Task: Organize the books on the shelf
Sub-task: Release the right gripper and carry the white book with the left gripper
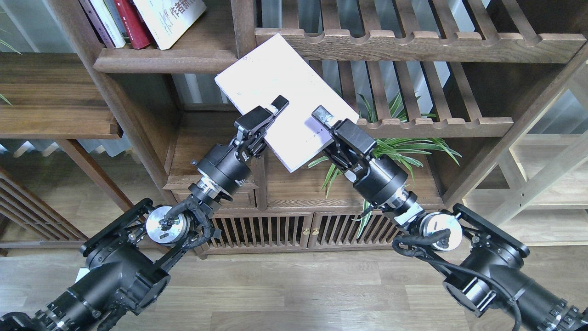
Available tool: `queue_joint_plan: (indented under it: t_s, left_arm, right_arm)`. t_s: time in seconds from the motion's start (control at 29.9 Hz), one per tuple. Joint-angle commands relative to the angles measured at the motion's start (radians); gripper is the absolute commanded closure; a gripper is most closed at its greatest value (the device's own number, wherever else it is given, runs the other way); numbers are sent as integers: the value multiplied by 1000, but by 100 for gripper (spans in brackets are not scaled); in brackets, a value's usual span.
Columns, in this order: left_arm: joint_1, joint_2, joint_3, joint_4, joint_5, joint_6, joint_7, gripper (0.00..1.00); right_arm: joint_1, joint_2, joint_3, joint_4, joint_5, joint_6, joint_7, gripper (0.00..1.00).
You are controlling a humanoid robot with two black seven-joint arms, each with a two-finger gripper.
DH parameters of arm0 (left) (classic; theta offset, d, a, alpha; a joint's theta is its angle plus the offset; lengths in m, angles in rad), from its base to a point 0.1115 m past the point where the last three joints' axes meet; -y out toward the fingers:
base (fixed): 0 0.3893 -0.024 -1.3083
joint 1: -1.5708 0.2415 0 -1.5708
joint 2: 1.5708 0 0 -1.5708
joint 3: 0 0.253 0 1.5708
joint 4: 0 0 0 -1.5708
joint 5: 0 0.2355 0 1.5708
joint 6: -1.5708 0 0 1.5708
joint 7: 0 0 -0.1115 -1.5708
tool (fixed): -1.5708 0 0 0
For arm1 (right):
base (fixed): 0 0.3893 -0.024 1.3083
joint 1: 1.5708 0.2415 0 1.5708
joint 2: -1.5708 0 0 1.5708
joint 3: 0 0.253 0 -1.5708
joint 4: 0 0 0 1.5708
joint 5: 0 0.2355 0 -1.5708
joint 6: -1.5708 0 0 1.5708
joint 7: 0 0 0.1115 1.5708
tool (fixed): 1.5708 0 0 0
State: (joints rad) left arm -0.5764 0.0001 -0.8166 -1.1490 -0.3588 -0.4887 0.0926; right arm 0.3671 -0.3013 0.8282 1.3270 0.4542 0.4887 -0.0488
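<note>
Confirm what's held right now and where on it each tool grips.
The pale lavender-white book, held tilted in the air by both: left tool on its lower-left long edge, right tool on its lower-right short edge.

Behind it all there's a green spiky-leaved potted plant poking out under a slatted wooden rack with a scalloped front rail. Lower down, a brown cabinet with slatted doors stands on a pale wood-plank floor.

The shelf at the upper left is dark brown wood, smooth with a soft shine. The pale book in the middle has a matt paper cover, and both arms look like smooth black plastic with shiny metal rings
</note>
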Motion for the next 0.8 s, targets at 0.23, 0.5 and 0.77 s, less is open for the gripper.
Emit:
queue_joint_plan:
  t_s: [0.23,0.5,0.77]
  left_arm:
    - [13,0,14,-12,58,0,4,99]
    - [89,9,4,-121,139,0,1,100]
    - [104,211,-1,-227,242,0,1,99]
  right_arm:
    - [-8,-9,118,-12,0,0,0,12]
    - [-8,-7,138,-34,1,0,0,12]
    - [0,-7,170,-69,4,0,0,11]
